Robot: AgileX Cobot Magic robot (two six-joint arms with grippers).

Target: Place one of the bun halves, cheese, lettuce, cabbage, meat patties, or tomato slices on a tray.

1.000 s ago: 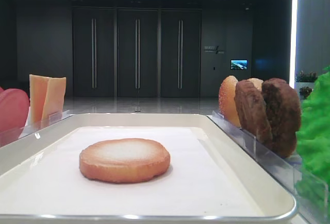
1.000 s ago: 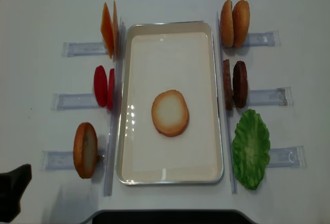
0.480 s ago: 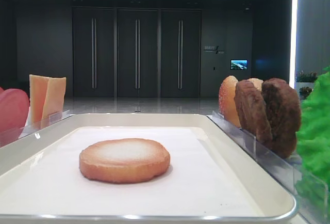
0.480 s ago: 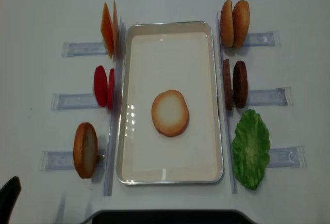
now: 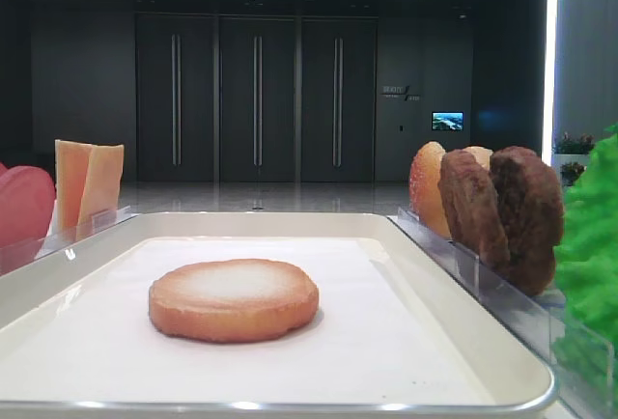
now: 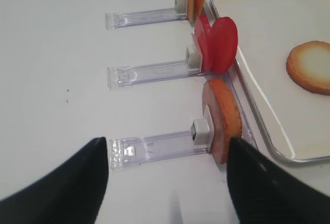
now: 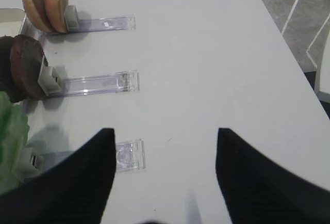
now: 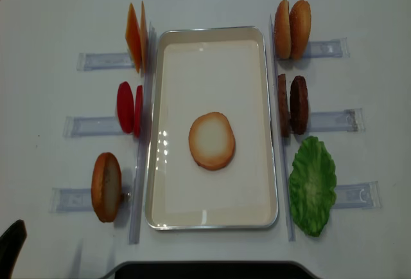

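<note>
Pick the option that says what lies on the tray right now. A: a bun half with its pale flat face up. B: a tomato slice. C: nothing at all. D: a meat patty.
A: in the overhead view a single bun half with a golden-tan edge lies pale face up near the middle of the tray, while the tomato slices and meat patties stand in holders beside it.

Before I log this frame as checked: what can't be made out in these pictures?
- Lettuce: cut off by the right edge in the low front view.
- Tomato slices: cut by the left edge there.
- Left gripper: only a dark corner shows overhead.
- Right gripper: absent overhead.
- Bun on the tray: underside hidden.
</note>
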